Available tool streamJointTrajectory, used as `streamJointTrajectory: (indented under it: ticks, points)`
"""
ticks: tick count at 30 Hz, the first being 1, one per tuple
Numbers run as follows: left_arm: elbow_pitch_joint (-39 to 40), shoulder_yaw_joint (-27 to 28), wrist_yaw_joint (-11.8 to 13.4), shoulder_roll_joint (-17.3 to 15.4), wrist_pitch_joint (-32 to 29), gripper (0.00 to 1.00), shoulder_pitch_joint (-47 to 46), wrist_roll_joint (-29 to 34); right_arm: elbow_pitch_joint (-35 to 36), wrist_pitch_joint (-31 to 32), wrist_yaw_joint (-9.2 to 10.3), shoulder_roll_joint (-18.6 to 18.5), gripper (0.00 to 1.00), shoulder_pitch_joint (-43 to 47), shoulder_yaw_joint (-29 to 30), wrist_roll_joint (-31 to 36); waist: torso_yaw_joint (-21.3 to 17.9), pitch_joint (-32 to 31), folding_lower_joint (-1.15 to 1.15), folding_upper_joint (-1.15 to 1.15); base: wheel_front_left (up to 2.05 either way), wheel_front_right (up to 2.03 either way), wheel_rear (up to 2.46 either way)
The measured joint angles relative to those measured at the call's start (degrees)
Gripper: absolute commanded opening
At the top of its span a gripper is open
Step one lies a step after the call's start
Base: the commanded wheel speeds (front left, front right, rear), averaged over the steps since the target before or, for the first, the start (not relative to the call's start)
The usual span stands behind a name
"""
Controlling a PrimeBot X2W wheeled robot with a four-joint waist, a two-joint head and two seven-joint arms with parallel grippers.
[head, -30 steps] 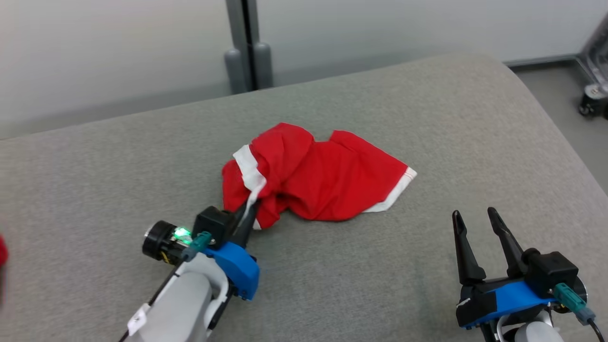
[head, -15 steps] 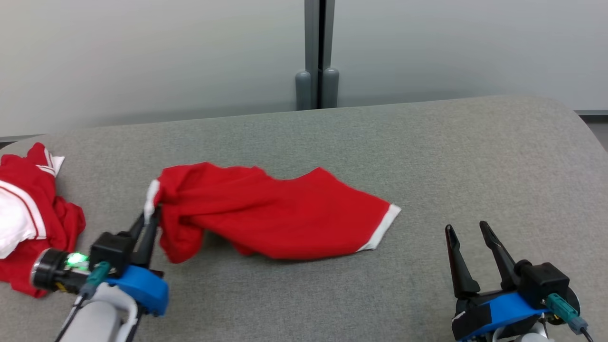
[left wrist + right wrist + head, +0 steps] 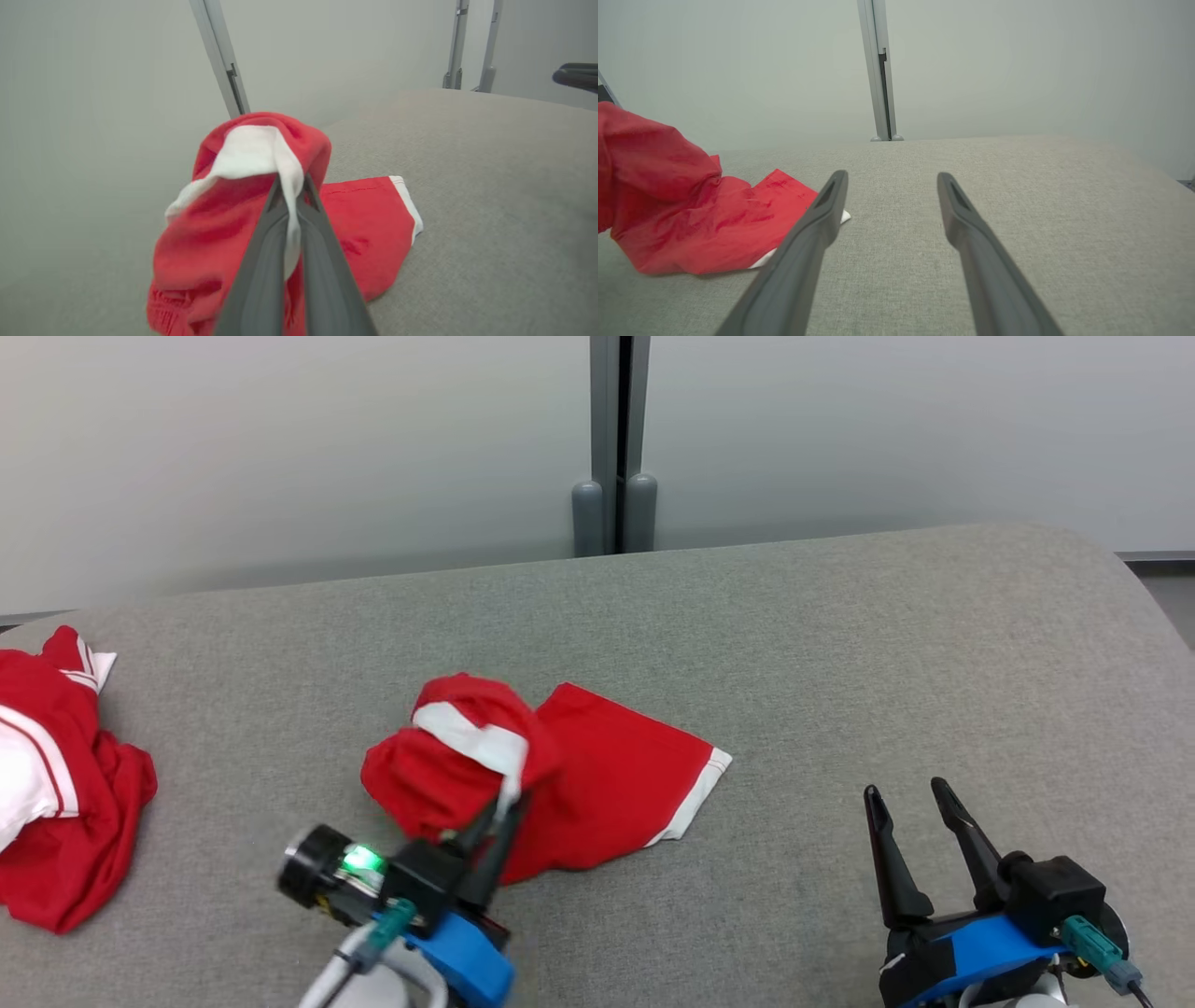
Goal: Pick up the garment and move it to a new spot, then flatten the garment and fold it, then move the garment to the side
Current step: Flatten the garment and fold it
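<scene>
Garment (image 3: 597, 784), red with white trim: one item, pinched in our left jaws, which are closed tight on its white band (image 3: 252, 149). The two dark fingers (image 3: 261, 270) meet with only the band's cloth between them. We record the gripped end as a bunched, raised lump at the fingertips. The rest trails off to the right and lies flat on the counter (image 3: 840, 663), ending in a white-edged hem (image 3: 695, 793). Position: left of centre on the counter, toward our side of it.

Our right jaws: spread wide, holding nothing. We place them at the lower right of the head view, over the counter and well apart from the garment, tips pointing toward the far wall (image 3: 280, 448).

Counter: grey woven fabric top, rounded at the far right corner.

Heap of cloth (image 3: 56, 803): red and white, crumpled, at the counter's far left, apart from the held garment.

Behind the counter: the wall is pale, and we note a grey upright post (image 3: 613, 448) near its middle.
</scene>
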State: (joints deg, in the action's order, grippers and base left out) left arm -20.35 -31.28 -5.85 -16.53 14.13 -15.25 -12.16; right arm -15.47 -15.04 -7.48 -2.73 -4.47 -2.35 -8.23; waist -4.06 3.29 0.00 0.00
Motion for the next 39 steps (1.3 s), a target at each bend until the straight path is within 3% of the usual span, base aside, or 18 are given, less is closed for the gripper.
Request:
streamJointTrajectory:
  ticks: [7,14,15,16,20,23,31,39]
  points:
    - [-6.82,-12.55,-1.33,6.17,-0.44,0.0,1.01,-0.63,-0.05,0.01,0.0,0.01,1.0,-0.04,0.2,0.13,-2.26,0.61,0.0,0.0,0.0,0.0,0.0]
    - [-14.94,-26.14,-1.58,7.86,-0.33,0.0,0.12,-7.56,-0.19,0.0,0.0,-0.01,1.0,-0.28,0.81,0.4,-3.28,1.06,0.0,0.0,0.0,0.0,0.0]
    - [-15.7,-26.79,-1.58,7.87,-0.12,0.12,-0.6,-8.35,-0.19,0.0,0.0,-0.01,1.0,-0.32,0.9,0.46,-3.26,1.06,0.0,0.0,0.0,0.0,0.0]
    - [-16.48,-26.93,-1.58,7.83,0.11,1.0,-1.31,-8.89,-0.19,0.0,0.0,-0.01,1.0,-0.31,1.03,0.46,-3.17,1.02,0.0,0.0,0.0,0.0,0.0]
    - [-16.22,-24.91,-1.47,8.08,0.69,1.0,-2.97,-9.5,-0.24,0.0,0.0,0.0,1.0,-0.22,1.67,0.59,-2.38,0.53,0.0,0.01,0.0,0.0,0.0]
    - [-10.96,-20.76,0.31,7.51,0.86,1.0,-3.17,-9.51,-0.31,0.0,0.0,-0.01,1.0,-0.02,1.99,0.6,-1.66,0.05,0.0,0.01,0.0,0.0,0.0]
    - [3.14,-9.21,4.74,2.38,0.93,1.0,0.65,-7.49,-0.37,0.0,0.0,0.01,1.0,0.11,1.68,0.24,-0.01,-0.6,0.0,0.01,0.0,0.0,0.0]
    - [4.45,-0.91,6.35,0.03,0.93,1.0,5.84,-7.49,-0.46,0.0,0.0,0.0,1.0,0.21,1.57,0.15,0.47,-0.65,0.0,0.0,0.0,0.0,0.0]
